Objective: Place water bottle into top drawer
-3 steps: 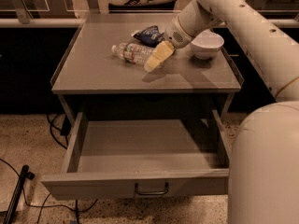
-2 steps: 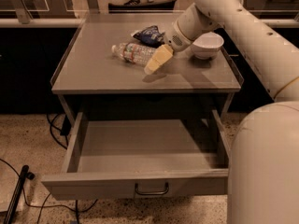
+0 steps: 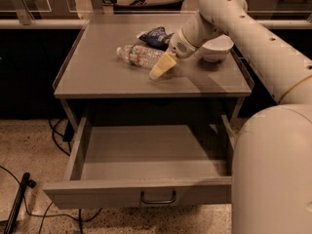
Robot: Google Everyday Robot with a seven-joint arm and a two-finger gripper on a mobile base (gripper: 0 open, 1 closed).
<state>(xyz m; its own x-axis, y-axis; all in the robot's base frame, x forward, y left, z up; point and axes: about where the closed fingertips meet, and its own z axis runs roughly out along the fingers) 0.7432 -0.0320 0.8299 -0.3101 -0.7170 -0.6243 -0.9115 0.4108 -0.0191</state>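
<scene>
The water bottle point(image 3: 138, 55) lies on its side on the grey tabletop point(image 3: 102, 72), cap toward the left. My gripper point(image 3: 160, 68) reaches down from the right, its pale fingers at the bottle's right end, just in front of it. The top drawer point(image 3: 146, 167) is pulled open below the tabletop and is empty, with its loop handle point(image 3: 158, 198) at the front middle.
A dark blue snack bag point(image 3: 155, 36) lies behind the bottle. A white bowl point(image 3: 217, 48) sits at the tabletop's right rear, partly behind my arm point(image 3: 253, 38). The robot's body point(image 3: 273, 174) fills the lower right. Cables point(image 3: 58, 140) lie on the floor at left.
My arm has shifted slightly left and the gripper sits a little closer to the bottle. The bottle, bag and drawer have not moved.
</scene>
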